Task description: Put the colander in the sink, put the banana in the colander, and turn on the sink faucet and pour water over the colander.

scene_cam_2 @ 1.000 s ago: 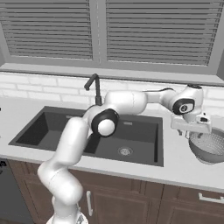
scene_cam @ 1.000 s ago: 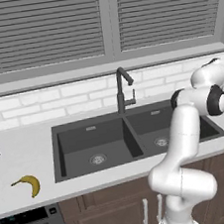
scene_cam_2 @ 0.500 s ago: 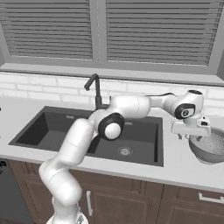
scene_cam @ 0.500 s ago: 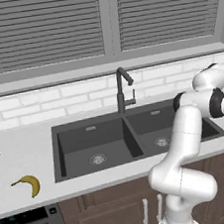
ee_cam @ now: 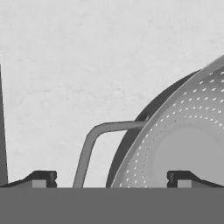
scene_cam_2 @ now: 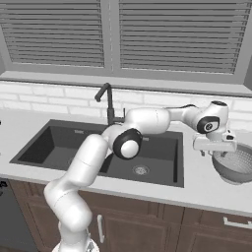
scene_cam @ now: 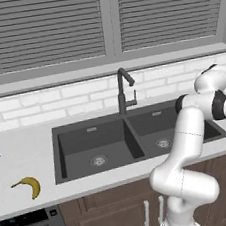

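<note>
Hovering wide open and empty, the gripper (scene_cam_2: 215, 153) straddles the colander (scene_cam_2: 235, 165) rim and handle on the counter's (scene_cam_2: 206, 187) right end, beside the sink (scene_cam_2: 93, 147). Banana (scene_cam: 28, 185) lies near the counter's left front edge.

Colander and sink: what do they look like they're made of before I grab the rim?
The colander looks like thin brushed metal: silvery grey, rows of small holes, and a bent wire-like handle. The sink looks like matte charcoal composite or coated metal, showing no shine; only its round drains and small overflow plates look like bright metal.
</note>
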